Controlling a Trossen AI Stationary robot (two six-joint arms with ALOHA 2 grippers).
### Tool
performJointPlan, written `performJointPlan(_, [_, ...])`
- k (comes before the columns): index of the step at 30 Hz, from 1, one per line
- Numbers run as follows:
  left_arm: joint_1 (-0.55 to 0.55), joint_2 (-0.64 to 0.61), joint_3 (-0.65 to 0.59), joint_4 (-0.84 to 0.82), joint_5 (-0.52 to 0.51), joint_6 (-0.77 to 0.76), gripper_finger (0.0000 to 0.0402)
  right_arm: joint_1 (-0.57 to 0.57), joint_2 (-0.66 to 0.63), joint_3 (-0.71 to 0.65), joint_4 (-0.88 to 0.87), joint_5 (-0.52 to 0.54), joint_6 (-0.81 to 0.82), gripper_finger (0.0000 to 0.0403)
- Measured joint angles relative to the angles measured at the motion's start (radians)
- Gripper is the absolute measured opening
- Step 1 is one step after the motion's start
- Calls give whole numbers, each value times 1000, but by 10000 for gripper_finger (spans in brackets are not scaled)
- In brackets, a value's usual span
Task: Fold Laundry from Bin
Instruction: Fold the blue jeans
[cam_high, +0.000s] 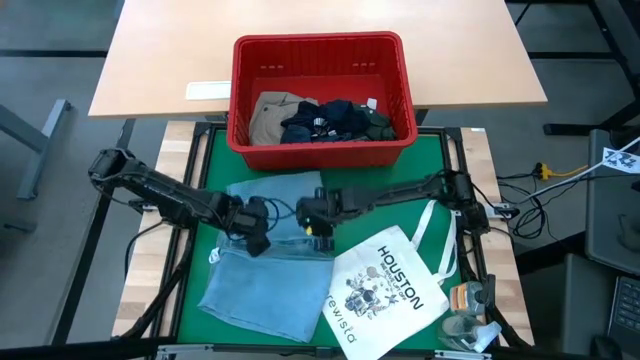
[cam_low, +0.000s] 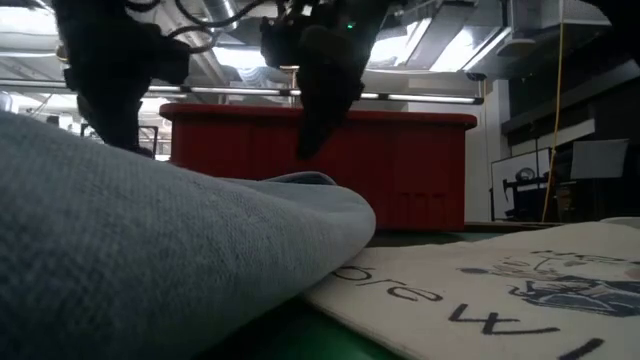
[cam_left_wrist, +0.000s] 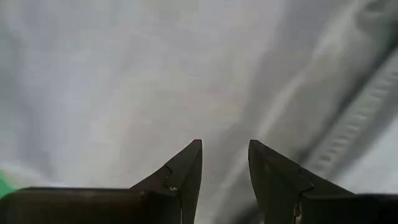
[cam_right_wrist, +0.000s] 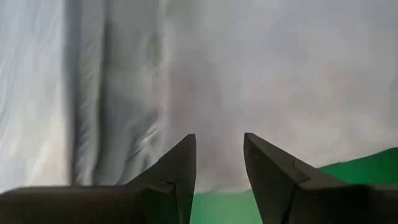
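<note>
A light blue denim garment (cam_high: 270, 270) lies spread on the green mat (cam_high: 215, 150), with a rounded fold in the low view (cam_low: 150, 250). My left gripper (cam_high: 258, 232) (cam_left_wrist: 225, 144) and my right gripper (cam_high: 312, 218) (cam_right_wrist: 219, 138) are both open and point down close over the garment's middle, side by side. In the low view the right gripper's fingers (cam_low: 310, 130) end just above the fold. The red bin (cam_high: 320, 42) stands at the mat's far edge and holds a khaki garment (cam_high: 270, 115), a navy garment (cam_high: 325, 120) and a dark green one (cam_high: 378, 122).
A white tote bag printed "HOUSTON" (cam_high: 385, 290) lies on the mat's near right part, its edge beside the denim (cam_low: 520, 280). Small objects (cam_high: 470, 305) sit at the near right corner. A tan tabletop (cam_high: 160, 60) lies behind the bin.
</note>
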Motion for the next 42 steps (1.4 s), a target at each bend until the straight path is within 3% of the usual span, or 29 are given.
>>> performJointPlan(14, [-154, -3, -242, 56, 15, -249, 126, 111, 159, 1, 82, 33, 34, 134])
performJointPlan(24, [-179, -4, -269, 62, 14, -274, 126, 108, 196, 4, 96, -23, 35, 134])
performJointPlan(30, [-179, 3, -197, 11, -1, -242, 126, 108, 122, -6, 72, 0, 38, 134])
performJointPlan(37, [-168, 3, -28, -173, -20, -147, 126, 109, 44, -4, 61, 11, 59, 134])
performJointPlan(42, [-187, 2, 56, -179, 14, -90, 126, 116, 15, -2, 28, -8, 101, 134])
